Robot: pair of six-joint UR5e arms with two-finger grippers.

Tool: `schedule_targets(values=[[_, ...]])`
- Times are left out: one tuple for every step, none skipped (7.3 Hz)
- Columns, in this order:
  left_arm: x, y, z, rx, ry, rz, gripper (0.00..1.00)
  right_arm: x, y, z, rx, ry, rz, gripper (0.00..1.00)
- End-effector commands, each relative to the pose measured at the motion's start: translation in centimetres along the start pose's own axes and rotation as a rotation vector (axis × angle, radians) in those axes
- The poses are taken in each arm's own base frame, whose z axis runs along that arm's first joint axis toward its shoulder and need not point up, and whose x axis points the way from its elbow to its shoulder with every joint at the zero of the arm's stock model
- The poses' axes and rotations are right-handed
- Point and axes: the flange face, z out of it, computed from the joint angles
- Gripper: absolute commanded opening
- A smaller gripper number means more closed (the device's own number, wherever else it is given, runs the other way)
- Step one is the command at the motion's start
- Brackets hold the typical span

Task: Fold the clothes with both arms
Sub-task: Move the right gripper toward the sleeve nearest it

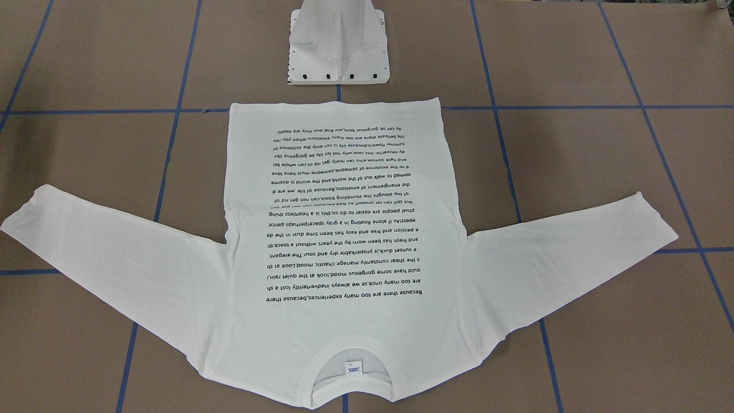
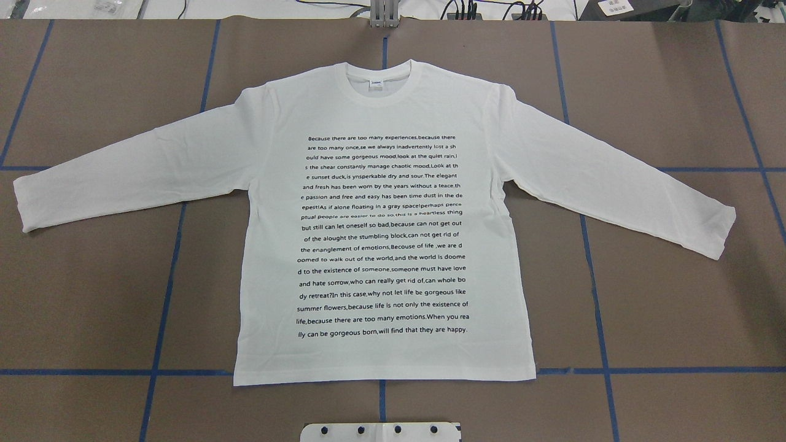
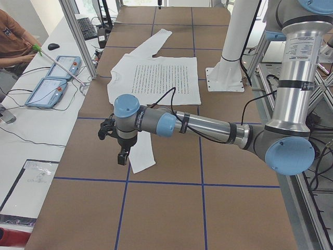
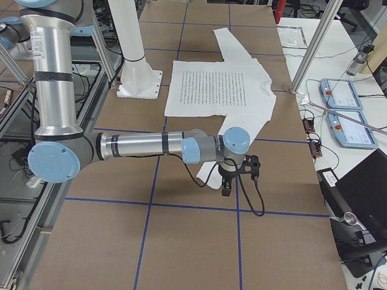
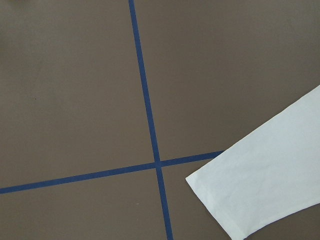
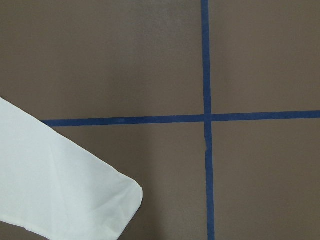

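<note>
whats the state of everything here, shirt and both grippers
white long-sleeved T-shirt with black printed text, unfolded, spread flat, print side up, both sleeves stretched out
left silver-grey arm's black gripper, above the robot-left sleeve cuff, not touching it; open or shut cannot be told
right silver-grey arm's black gripper, above the robot-right sleeve cuff, not touching it; open or shut cannot be told

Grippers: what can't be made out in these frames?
Left gripper: only in the exterior left view, small; open or shut unclear.
Right gripper: in the exterior right view, and its fingertips at the top edge of the left view; same.
Wrist views: gripper fingers out of frame.
Neck label on T-shirt: print too small to read.
</note>
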Motion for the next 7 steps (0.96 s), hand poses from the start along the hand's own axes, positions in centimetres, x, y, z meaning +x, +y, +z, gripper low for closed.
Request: schedule_targets(values=[[0.0, 0.5, -0.1, 0.006, 0.003, 0.004, 1.0, 0.2, 0.4, 0.4, -0.002, -0.001, -0.003, 1.0], [0.7, 0.1, 0.1, 0.007, 0.003, 0.018, 1.0, 0.2, 0.4, 0.4, 0.002, -0.002, -0.009, 1.0], [1.5, 0.1, -0.4, 0.013, 0.009, 0.024, 1.0, 0.3, 0.5, 0.5, 0.005, -0.002, -0.011, 1.0], [1.7, 0.2, -0.5, 0.014, 0.006, 0.024, 1.0, 0.3, 0.7, 0.8, -0.001, -0.003, -0.014, 1.0], [2.5, -0.3, -1.0, 0.029, 0.007, 0.041, 1.0, -0.6, 0.8, 1.7, -0.014, -0.003, -0.033, 1.0], [2.8, -0.2, -0.3, 0.018, 0.013, 0.052, 1.0, -0.7, 1.3, 3.7, -0.034, -0.002, -0.061, 1.0], [2.9, 0.3, -0.2, 0.013, 0.03, 0.051, 1.0, -1.0, 1.6, 5.9, -0.054, 0.001, -0.053, 1.0]])
